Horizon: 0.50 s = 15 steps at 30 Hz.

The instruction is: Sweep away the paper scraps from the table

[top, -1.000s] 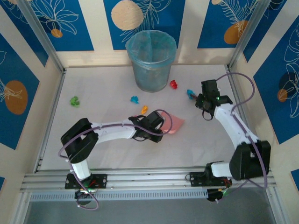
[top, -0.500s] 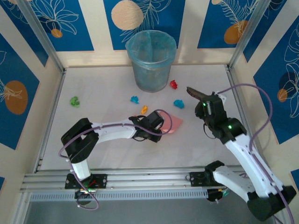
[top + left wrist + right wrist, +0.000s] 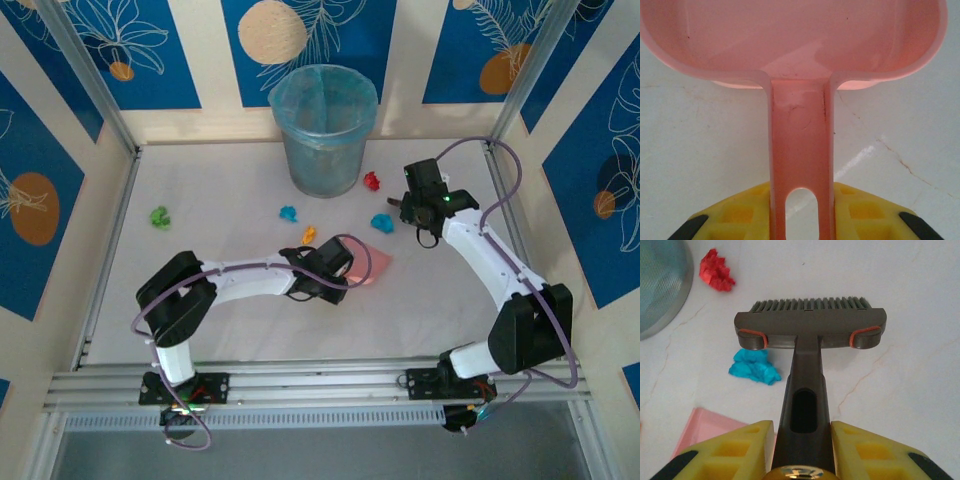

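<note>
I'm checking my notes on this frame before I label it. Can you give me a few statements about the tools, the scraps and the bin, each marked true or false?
1. The left gripper grips the pink dustpan by its handle. True.
2. The right gripper holds a dark brush, bristles pointing away from it. True.
3. The green scrap lies in the dustpan. False: it lies on the table, far to the left, apart from the pan.
4. The bin lies tipped on its side. False: it stands upright at the far edge.
5. A cyan scrap lies on the table close beside the brush head. True.
</note>
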{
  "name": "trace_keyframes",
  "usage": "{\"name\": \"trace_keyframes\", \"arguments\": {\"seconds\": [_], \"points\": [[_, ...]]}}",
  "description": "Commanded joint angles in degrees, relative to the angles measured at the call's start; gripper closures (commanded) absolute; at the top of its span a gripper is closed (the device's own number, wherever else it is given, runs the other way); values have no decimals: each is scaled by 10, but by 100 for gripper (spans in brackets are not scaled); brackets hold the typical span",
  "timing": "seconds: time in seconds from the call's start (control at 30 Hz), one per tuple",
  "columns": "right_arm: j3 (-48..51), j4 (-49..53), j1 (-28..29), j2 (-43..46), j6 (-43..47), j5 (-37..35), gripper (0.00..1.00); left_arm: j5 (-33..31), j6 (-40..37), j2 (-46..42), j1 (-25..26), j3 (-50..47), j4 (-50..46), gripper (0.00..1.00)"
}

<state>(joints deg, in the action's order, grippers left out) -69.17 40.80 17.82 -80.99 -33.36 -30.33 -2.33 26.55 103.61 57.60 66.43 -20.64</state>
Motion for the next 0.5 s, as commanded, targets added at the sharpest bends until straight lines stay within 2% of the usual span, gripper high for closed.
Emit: {"name": "trace_keyframes", "arguments": {"seconds": [0.0,0.2,0.37,0.47], "points": [[-9,39,27,11,33,21,100,-20,-14,15,-2,19,-23,100],[8,128,71,74,33,34,100,-20,-10,17,-2,16,-18,100],[-1,186,74,149,33,105,100,-15,-14,20,-2,19,-17,100],[5,187,73,187,24,116,100,-21,-15,24,-2,20,-17,100]]}}
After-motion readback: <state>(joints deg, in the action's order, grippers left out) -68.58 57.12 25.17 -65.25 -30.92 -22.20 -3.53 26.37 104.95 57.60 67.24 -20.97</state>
